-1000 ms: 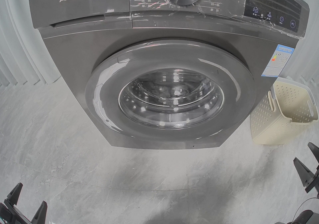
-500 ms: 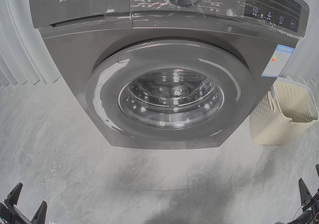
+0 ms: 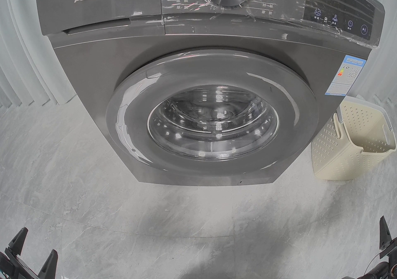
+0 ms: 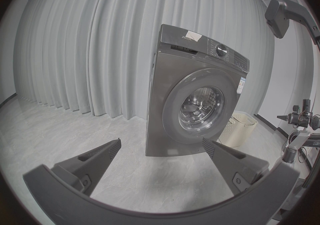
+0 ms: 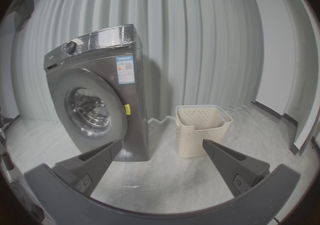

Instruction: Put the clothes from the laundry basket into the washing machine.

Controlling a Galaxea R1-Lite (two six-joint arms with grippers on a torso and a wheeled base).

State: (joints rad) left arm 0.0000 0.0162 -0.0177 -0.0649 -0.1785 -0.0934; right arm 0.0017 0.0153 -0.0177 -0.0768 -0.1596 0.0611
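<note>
Jaws spread: left gripper (image 4: 161, 145), right gripper (image 5: 161, 145). Laundry basket (image 5: 200, 139) bottom hidden; expect clothes soft, light; pinch bunched fold.

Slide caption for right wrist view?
Open right gripper faces shut grey washing machine and cream perforated plastic laundry basket beside it.

The left pincer (image 4: 161, 140) gapes wide above the floor (image 4: 60, 119), facing the washing machine (image 4: 166, 68). Its door (image 4: 180, 92) is closed, and the laundry basket (image 4: 240, 130) stands just beside it.
</note>
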